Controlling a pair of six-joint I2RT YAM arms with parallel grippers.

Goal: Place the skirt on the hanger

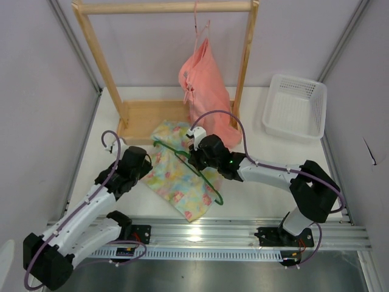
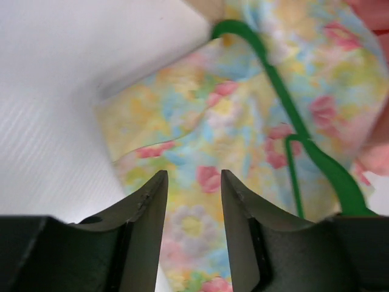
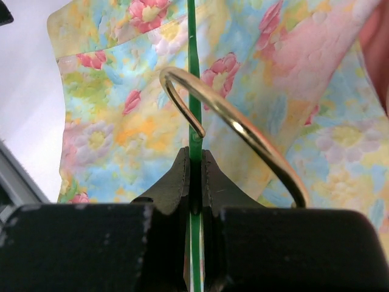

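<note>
The floral skirt lies flat on the table between the arms. It also fills the left wrist view and the right wrist view. The green hanger lies across the skirt. My right gripper is shut on the hanger's thin green bar, next to its brass hook. My left gripper is open and empty at the skirt's left edge, its jaws over the cloth. The hanger shows to the right in the left wrist view.
A wooden clothes rack stands at the back with a salmon-pink garment hanging on a pink wire hanger. A white basket sits at the back right. A metal rail runs along the near edge.
</note>
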